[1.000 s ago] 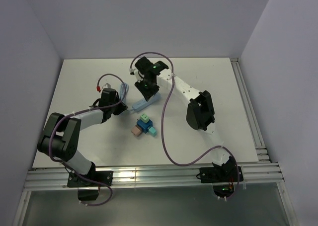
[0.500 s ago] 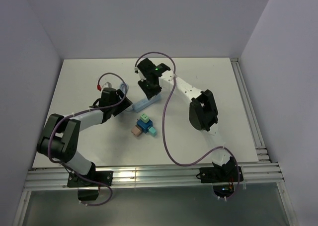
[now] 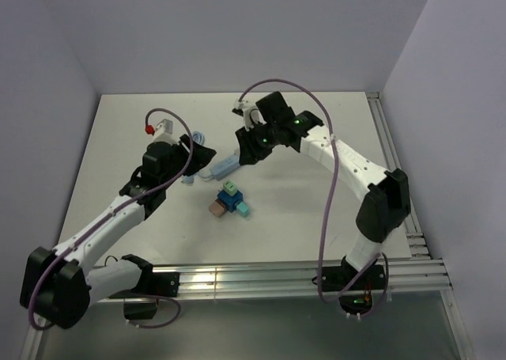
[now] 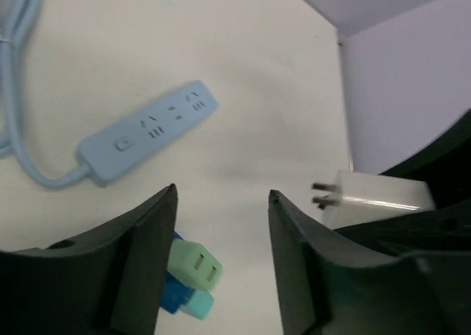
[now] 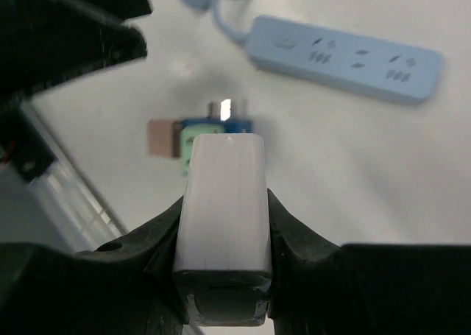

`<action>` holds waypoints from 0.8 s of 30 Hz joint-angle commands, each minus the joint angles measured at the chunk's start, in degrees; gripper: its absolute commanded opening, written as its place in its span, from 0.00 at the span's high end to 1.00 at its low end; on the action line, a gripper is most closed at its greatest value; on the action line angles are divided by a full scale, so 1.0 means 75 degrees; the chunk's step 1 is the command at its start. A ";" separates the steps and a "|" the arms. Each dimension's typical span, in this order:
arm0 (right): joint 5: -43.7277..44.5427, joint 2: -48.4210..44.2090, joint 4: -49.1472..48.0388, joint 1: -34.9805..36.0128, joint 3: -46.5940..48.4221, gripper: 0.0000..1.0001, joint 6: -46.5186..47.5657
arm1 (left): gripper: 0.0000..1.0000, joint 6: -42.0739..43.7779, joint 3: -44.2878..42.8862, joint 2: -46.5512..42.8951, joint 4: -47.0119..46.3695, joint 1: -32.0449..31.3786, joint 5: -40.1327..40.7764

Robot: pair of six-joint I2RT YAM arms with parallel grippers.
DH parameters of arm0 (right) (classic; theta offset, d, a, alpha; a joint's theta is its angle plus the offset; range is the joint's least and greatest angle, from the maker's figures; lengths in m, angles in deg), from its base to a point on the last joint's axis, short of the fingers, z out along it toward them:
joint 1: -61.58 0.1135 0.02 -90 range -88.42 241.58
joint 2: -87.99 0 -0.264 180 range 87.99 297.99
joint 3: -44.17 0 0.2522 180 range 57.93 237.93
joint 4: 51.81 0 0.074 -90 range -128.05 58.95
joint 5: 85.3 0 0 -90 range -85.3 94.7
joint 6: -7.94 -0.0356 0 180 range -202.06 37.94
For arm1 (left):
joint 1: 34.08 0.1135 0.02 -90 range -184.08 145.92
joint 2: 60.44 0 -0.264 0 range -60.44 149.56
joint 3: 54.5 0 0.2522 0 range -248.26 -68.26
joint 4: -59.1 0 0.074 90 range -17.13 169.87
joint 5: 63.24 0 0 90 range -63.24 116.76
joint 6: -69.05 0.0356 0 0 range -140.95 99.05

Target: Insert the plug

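1. My right pincer (image 5: 223,206) is clamped tight on the white plug (image 5: 221,169), one finger on each flat side. The prongs point away from the wrist.
2. The plug sits near the free end of the blue strip (image 5: 346,57), not touching it. All of the strip's sockets that I can see are unfilled.
3. My left pincer (image 4: 221,239) gapes wide with nothing in it, near the strip's cord end.
4. A cluster of adapters (image 3: 229,200) in green, blue and pink rests on the table (image 3: 332,210), just on the near side of the strip.
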 commanded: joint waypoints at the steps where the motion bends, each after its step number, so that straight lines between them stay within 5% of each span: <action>1: -0.1925 -0.0962 -0.0988 0.0013 -0.1164 1.00 0.0456 | 0.45 -0.0116 0.0247 -0.0999 0.0030 -0.0019 -0.1037; 5: -0.3445 -0.2192 -0.2009 0.0013 -0.2921 1.00 0.0409 | 0.48 -0.0268 0.0517 -0.2042 -0.0168 -0.0019 -0.2535; 9: -0.5278 -0.2815 -0.2570 0.0059 -0.3744 1.00 0.0539 | 0.36 -0.0514 0.0868 -0.2874 -0.0847 -0.0066 -0.4212; 13: -0.5901 -0.3413 -0.3298 0.0211 -0.4412 1.00 0.0211 | 0.30 -0.0621 0.1209 -0.3087 -0.1539 -0.0183 -0.5407; 24: -0.6171 -0.3883 -0.3803 0.0645 -0.4520 1.00 -0.0329 | 0.45 0.0387 0.0740 -0.2864 -0.1130 -0.1191 -0.5679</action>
